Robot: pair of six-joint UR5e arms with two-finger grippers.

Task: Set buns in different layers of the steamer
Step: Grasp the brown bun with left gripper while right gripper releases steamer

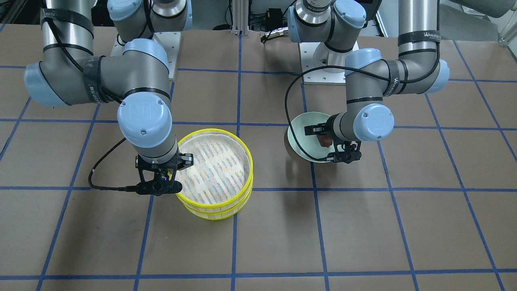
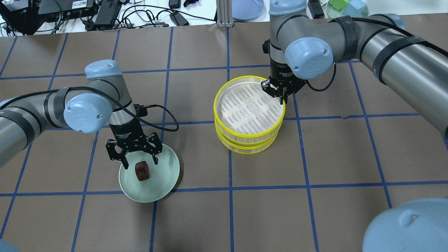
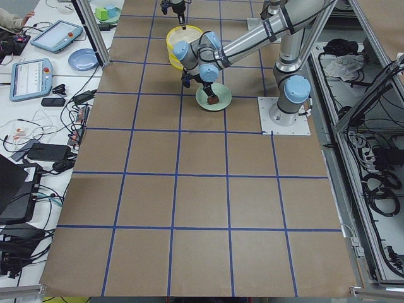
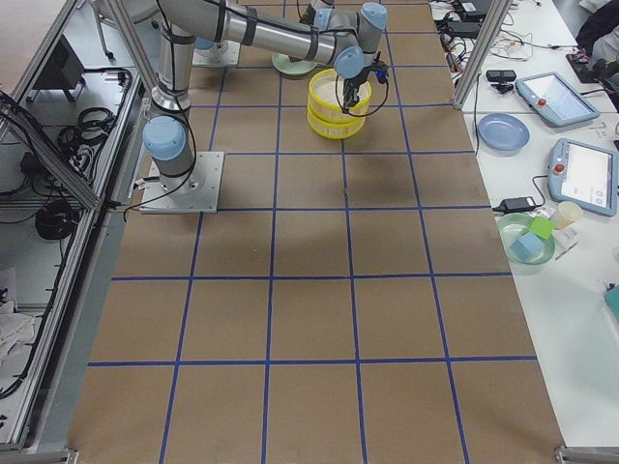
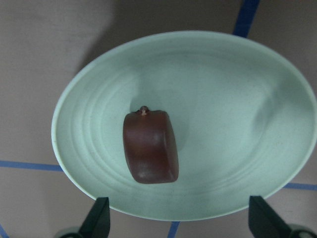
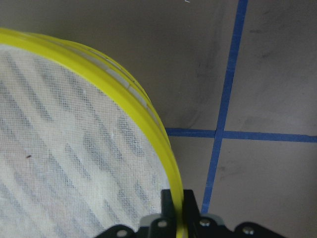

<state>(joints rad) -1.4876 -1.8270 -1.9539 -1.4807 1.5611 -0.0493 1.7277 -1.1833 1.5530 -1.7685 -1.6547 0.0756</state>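
The dark reddish-brown bun (image 2: 141, 171) lies on the pale green plate (image 2: 166, 176); in the left wrist view the bun (image 5: 150, 147) sits just left of the plate's middle. My left gripper (image 2: 140, 161) is open and empty just above it, one finger on each side. The steamer (image 2: 245, 141) is two stacked yellow-rimmed trays at the table's middle. The top tray's white liner (image 2: 248, 108) is bare. My right gripper (image 2: 281, 99) is shut on the top tray's yellow rim (image 6: 124, 89) at its right edge. The cream-white bun is out of view.
Blue tape lines (image 2: 229, 154) grid the brown table. A blue plate (image 2: 246, 8), cables and a green dish of blocks (image 2: 344, 7) lie beyond the far edge. Both arm bases (image 1: 323, 68) stand at the robot's side.
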